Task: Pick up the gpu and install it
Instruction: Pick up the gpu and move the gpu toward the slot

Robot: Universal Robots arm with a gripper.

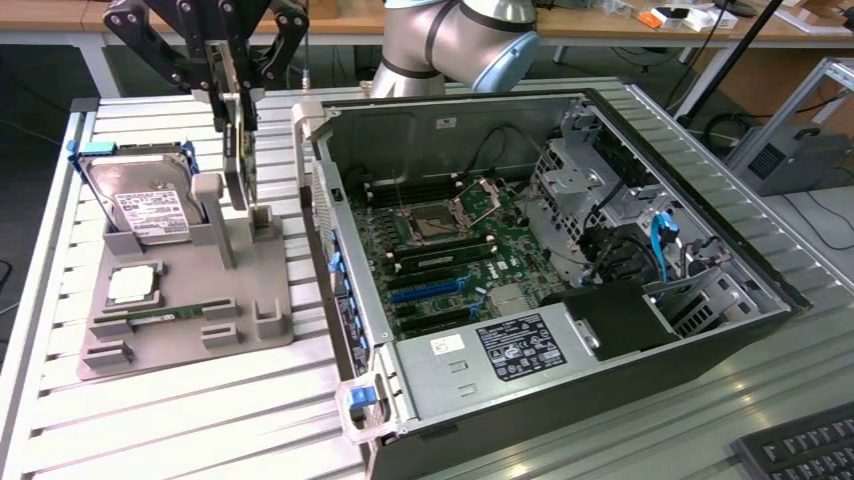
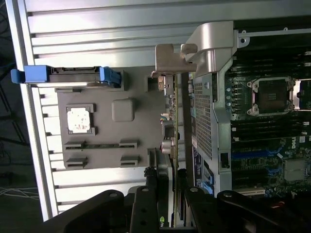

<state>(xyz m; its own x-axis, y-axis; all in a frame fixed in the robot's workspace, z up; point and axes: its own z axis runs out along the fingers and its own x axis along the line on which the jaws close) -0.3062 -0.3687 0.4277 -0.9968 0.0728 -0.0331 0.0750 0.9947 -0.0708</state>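
Gripper (image 1: 236, 100) clamps the upright gpu (image 1: 242, 160) over the gray holder (image 1: 174, 300), beside the open case (image 1: 534, 250) on the tabletop (image 1: 200, 420).

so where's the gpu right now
Exterior view's left: the gpu hangs on edge in the gripper over the grey tray, between the hard drive and the open computer case.

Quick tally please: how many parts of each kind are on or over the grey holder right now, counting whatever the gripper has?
Hard drive: 1
CPU: 1
RAM stick: 1
gpu, held by the gripper: 1
Total: 4
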